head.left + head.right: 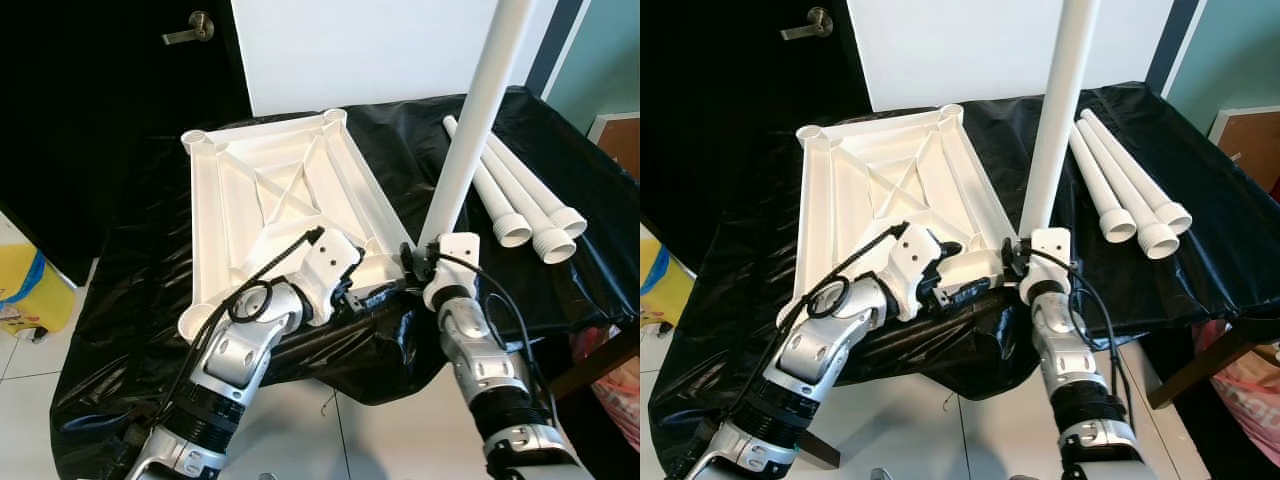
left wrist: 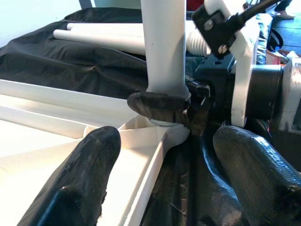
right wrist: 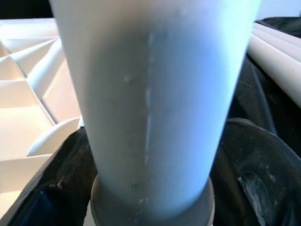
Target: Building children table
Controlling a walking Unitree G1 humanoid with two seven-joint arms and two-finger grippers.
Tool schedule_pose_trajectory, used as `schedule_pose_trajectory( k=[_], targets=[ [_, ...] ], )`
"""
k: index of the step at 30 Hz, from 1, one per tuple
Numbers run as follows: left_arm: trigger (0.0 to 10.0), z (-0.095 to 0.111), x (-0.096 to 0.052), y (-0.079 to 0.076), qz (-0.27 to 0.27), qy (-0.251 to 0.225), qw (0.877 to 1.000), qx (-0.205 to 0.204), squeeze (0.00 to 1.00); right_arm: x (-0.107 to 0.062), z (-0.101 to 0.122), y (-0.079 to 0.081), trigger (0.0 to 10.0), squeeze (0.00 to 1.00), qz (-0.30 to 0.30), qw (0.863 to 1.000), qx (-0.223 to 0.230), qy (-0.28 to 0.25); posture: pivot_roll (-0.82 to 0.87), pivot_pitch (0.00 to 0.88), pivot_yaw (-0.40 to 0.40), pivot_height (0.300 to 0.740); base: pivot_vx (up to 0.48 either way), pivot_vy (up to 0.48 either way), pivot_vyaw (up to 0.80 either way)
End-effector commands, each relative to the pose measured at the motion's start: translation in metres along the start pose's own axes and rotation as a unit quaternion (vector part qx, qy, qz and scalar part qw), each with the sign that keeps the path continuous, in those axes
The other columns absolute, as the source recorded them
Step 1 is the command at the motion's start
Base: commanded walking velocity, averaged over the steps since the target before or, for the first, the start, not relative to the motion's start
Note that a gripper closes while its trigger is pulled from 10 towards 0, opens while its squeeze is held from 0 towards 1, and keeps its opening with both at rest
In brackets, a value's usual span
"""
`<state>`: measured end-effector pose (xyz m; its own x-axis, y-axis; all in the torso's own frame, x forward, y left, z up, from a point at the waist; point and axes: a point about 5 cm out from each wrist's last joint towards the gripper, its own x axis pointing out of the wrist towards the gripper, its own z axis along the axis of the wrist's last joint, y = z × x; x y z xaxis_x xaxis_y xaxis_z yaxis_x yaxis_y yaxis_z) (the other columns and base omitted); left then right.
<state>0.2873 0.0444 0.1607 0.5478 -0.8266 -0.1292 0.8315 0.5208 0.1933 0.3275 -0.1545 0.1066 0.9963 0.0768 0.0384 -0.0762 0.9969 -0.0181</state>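
Right wrist view: right gripper (image 3: 150, 188) clamping leg (image 3: 150, 94).

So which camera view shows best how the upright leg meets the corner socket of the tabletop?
The left wrist view: the white leg, gripped by the right gripper, stands right over the corner socket. The eye views hide that joint behind the arms. The right wrist view shows the leg close up.

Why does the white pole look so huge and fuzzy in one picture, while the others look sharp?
In the right wrist view the table leg sits right against the lens, clamped in the right gripper, so it looks soft and oversized. The left wrist view blurs the near fingers of the left gripper. The eye views are crisp, and the tabletop's ribs show clearly.
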Motion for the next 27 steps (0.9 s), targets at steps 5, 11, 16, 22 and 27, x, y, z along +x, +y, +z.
schedule_pose_trajectory(
  k=[5,11,16,22,27],
  targets=[
    [10.0,0.002,0.003,-0.004,-0.01,-0.005,1.0,0.002,0.0,0.002,0.001,-0.009,10.0,0.0,0.098,0.995,-0.029,-0.012,-0.13,0.0,0.025,0.74,0.0,0.0,0.0],
    [10.0,0.001,0.003,-0.002,-0.005,-0.002,1.0,0.009,0.0,0.014,0.011,-0.015,10.0,0.0,0.188,0.981,-0.042,-0.01,-0.12,0.0,0.028,0.74,0.0,0.0,0.0],
    [10.0,0.003,0.004,-0.003,-0.005,-0.004,1.0,0.01,0.0,0.021,0.015,-0.015,10.0,0.0,0.229,0.972,-0.057,-0.001,-0.11,0.0,0.028,0.74,0.0,0.0,0.0],
    [10.0,0.004,0.003,-0.002,-0.004,-0.005,1.0,0.012,0.0,0.024,0.014,-0.016,4.0,0.0,0.257,0.964,-0.061,0.009,-0.11,0.0,0.026,0.74,0.0,0.0,0.0],
    [10.0,0.004,0.003,-0.002,-0.003,-0.006,1.0,0.014,0.0,0.023,0.009,-0.023,0.0,0.0,0.26,0.964,-0.059,0.025,-0.1,0.0,0.023,0.74,0.0,0.0,0.0]
  ],
)
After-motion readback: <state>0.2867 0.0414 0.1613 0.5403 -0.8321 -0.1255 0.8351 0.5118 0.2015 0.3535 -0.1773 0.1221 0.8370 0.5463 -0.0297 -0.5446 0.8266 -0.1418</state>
